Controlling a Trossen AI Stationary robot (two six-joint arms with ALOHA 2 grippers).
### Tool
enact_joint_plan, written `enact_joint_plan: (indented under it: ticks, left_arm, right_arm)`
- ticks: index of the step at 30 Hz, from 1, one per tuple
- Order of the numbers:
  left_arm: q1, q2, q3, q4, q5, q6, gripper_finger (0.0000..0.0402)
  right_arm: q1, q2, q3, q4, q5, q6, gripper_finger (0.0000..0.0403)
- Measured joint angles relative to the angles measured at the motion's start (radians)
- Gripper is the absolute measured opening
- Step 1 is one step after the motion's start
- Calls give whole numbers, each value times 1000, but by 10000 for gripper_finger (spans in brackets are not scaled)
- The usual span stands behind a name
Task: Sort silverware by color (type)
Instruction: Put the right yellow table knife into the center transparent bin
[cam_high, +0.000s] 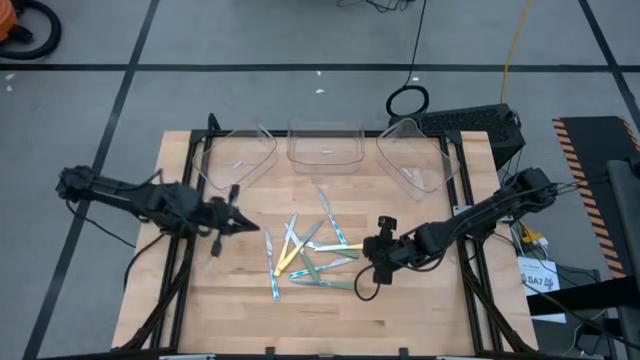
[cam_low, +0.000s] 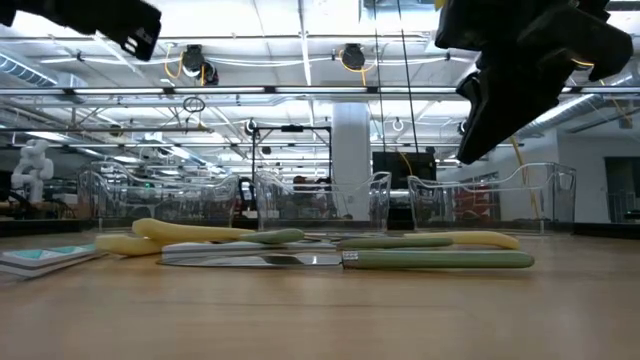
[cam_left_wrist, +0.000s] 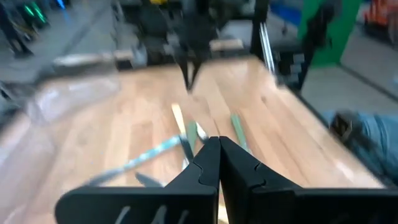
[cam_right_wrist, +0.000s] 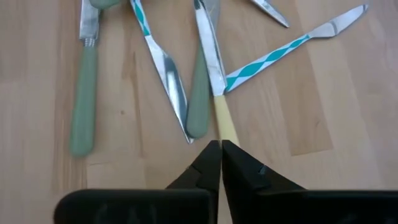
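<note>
Silverware (cam_high: 308, 256) between shut grippers

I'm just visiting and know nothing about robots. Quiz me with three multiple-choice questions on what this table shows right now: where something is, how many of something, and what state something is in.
1. Where does the silverware lie?
A. In the trays
B. Loose mid-table
C. On the floor

2. How many clear trays stand along the far edge?
A. One
B. Three
C. Five

3. How are the left gripper fingers?
A. Shut, empty
B. Wide open
C. Clamping a knife

Answers: 1 B, the pieces are heaped between the arms. 2 B, three show from above. 3 A, fingers meet with nothing between.
</note>
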Motion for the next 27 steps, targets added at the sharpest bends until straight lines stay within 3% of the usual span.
enact_joint_plan:
  ticks: [13, 19, 27]
  left_arm:
    - [-24, 247, 0, 184, 0, -49, 6]
    - [-24, 315, 0, 257, 0, -13, 8]
    - [-24, 366, 0, 295, -49, -3, 86]
  right_arm:
    - [-29, 1, -121, 113, 0, -42, 92]
    - [-72, 2, -155, 172, -71, -40, 131]
    - [-94, 2, -159, 190, -76, -43, 199]
